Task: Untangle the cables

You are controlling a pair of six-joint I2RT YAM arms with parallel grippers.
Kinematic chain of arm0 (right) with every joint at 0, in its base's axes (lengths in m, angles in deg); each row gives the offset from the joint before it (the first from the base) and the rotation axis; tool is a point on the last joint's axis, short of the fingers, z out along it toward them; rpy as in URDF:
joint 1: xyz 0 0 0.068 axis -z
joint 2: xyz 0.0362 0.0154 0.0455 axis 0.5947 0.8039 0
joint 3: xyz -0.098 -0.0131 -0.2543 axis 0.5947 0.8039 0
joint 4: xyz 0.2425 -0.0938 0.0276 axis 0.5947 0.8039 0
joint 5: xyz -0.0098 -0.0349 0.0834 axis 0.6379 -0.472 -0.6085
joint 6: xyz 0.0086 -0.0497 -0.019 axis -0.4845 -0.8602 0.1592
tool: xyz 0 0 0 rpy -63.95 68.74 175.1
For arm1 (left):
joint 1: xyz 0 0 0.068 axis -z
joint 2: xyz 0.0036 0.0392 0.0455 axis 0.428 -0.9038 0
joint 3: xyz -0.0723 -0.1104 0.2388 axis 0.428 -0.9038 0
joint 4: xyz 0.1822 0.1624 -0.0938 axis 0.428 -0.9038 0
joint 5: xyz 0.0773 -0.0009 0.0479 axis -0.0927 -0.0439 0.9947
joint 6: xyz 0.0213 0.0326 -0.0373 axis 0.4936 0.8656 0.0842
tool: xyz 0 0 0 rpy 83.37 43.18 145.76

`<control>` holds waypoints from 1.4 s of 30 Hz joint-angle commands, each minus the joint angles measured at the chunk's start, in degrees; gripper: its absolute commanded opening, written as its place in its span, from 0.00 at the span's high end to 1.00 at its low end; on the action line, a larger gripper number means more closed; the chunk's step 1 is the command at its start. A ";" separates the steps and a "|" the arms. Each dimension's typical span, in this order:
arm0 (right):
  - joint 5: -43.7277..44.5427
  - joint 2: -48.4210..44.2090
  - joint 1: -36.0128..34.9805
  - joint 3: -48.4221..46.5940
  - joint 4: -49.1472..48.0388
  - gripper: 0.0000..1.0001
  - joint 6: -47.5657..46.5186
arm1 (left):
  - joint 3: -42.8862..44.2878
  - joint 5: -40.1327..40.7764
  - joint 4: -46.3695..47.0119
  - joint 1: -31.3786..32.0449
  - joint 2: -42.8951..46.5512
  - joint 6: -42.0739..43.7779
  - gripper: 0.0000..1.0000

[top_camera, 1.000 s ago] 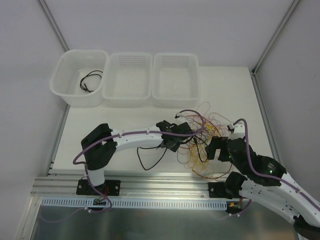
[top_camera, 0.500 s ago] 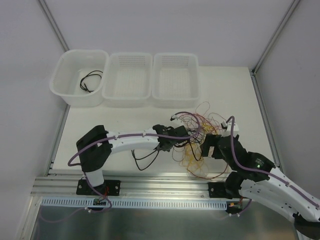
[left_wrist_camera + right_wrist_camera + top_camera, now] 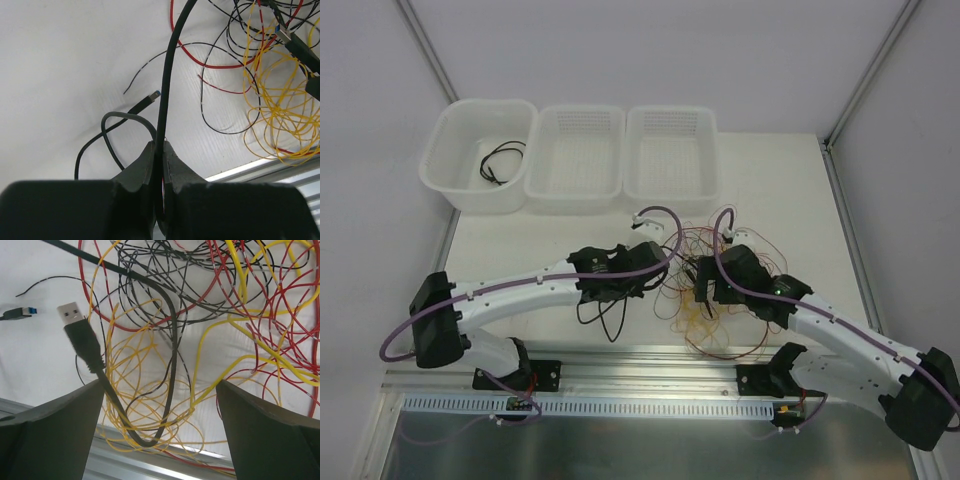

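Pinching a smooth, round black cable (image 3: 167, 85), the left claw (image 3: 159, 150) is clamped tight on it. That cable rises straight from the fingers, then bends right toward the tangle. Hair-thin red, yellow and black cables (image 3: 705, 300) lie in loose curly loops on the matte white desk (image 3: 520, 250) between the arms. The right claw (image 3: 157, 390) gapes wide above them, beside a USB plug (image 3: 70, 315) pointing up-left.

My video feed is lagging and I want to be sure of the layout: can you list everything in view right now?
thin cables: many, red, yellow and black, tangled mid-table
thick USB cable: one, black, from tangle into left hand
small cable: one, black, in leftmost bin
bins: three, white, far table edge
table: one, white
left hand: one, black, shut on thick USB cable
right hand: one, black, open above tangle
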 commanded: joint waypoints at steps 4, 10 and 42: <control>-2.96 -1.04 7.66 4.84 -1.55 0.04 4.26 | -3.84 1.24 -0.67 -2.84 13.46 -2.07 1.00; -5.16 -5.00 19.18 9.50 3.90 0.04 6.38 | -5.52 2.47 -0.58 -8.37 29.37 -1.90 1.00; -9.47 7.80 9.35 -15.53 -0.12 0.14 2.42 | -4.73 -1.22 -1.72 -13.30 28.51 -1.37 1.00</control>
